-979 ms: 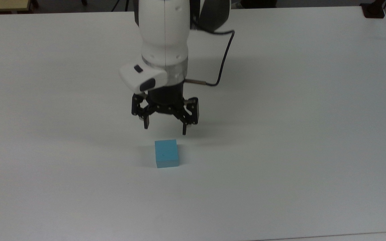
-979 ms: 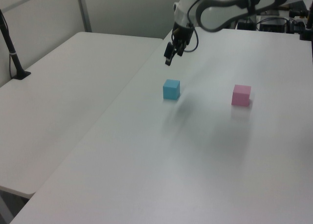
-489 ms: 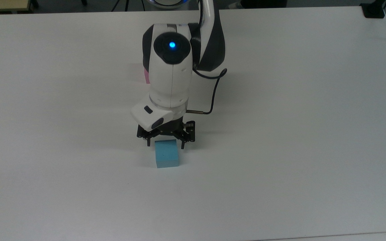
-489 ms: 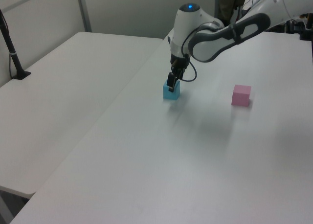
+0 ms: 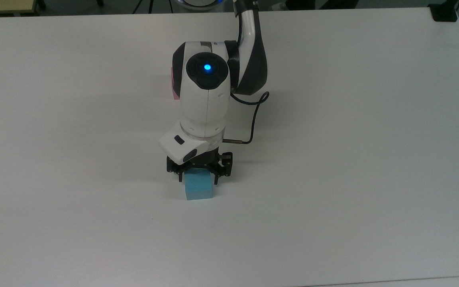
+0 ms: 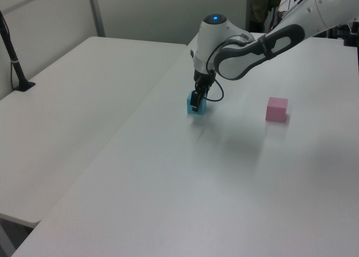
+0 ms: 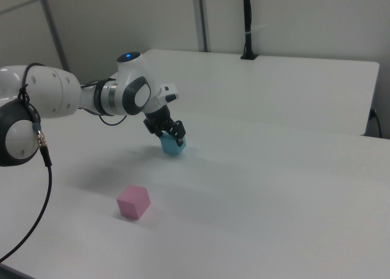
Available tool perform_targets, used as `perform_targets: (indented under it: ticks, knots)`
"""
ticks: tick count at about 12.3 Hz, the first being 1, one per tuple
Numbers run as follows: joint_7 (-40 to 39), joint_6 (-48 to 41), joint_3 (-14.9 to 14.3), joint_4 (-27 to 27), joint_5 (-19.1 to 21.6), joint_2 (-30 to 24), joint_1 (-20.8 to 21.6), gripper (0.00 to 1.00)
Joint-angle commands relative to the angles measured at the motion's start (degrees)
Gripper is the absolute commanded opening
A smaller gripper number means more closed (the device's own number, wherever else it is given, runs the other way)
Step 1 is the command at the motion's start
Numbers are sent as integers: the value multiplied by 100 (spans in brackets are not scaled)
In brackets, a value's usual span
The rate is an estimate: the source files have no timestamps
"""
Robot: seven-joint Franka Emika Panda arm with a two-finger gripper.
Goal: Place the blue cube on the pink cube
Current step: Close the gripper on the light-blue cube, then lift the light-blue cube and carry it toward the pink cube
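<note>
The blue cube sits on the white table, also seen in the left view and the right view. My gripper is lowered over it, open, one finger on each side of the cube and the upper part of the cube between them. The pink cube stands apart on the table, toward the left view's right and in the right view's foreground. In the top view the arm hides all but a sliver of the pink cube.
A black clamped post stands at the far table edge. A black cable loops off the wrist. A seam runs between two joined tabletops.
The arm came down from above the table until the open fingers straddle the blue cube. Neither cube has moved.
</note>
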Motion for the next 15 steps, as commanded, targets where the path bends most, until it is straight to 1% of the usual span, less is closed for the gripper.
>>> perform_targets:
  ticks: [1,2,3,5,8,9,10,12,15]
  knots:
    - [-40,21,-78,136,-31,-33,98,50]
    - [-75,13,-78,128,-48,-138,116,39]
    - [-84,-14,-78,128,-40,-305,107,36]
    - [-75,-145,-78,-3,-13,-901,55,36]
    - [-312,-777,-60,-135,66,-1684,-138,36]
    - [-425,-805,-69,-354,144,-1938,-156,36]
    - [-627,-831,-60,-773,162,-2280,-157,36]
    - [-1023,-1111,-43,-1818,171,-3167,-130,36]
    - [-1033,-1147,-25,-3348,171,-4521,-69,36]
